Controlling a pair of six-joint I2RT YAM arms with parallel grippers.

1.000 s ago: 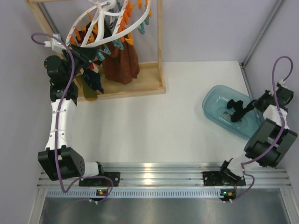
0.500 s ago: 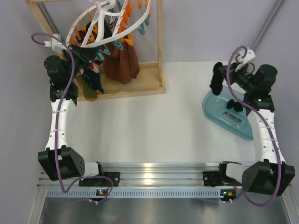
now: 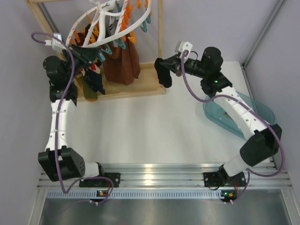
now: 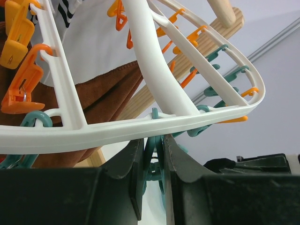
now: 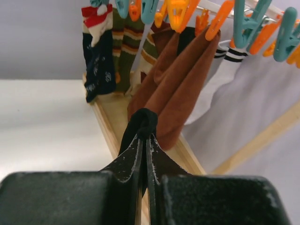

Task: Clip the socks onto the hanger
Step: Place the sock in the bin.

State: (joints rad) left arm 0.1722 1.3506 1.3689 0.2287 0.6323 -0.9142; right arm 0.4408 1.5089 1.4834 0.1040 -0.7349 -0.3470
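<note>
At far-left corner of white tabletop (image 3: pixel 140 126), round white plastic hanger (image 4: pixel 154 70) was hung in wooden frame (image 3: pixel 145 79); top cut off. Mostly hidden, teal clothespin clip (image 4: pixel 151 161) was pinched by left gripper (image 4: pixel 153 147). Beside frame, above far edge, small black fabric sock (image 3: pixel 164 74) was clamped in closed right gripper (image 5: pixel 144 143). Near right edge, translucent teal tray (image 3: pixel 213 112) was partly hidden by right arm. Room: grey walls.

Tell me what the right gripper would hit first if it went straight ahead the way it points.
Probably the hanging rust-brown cloth pieces: the right gripper, shut on a small black fabric sock, points right at them, though depth is unclear.
</note>
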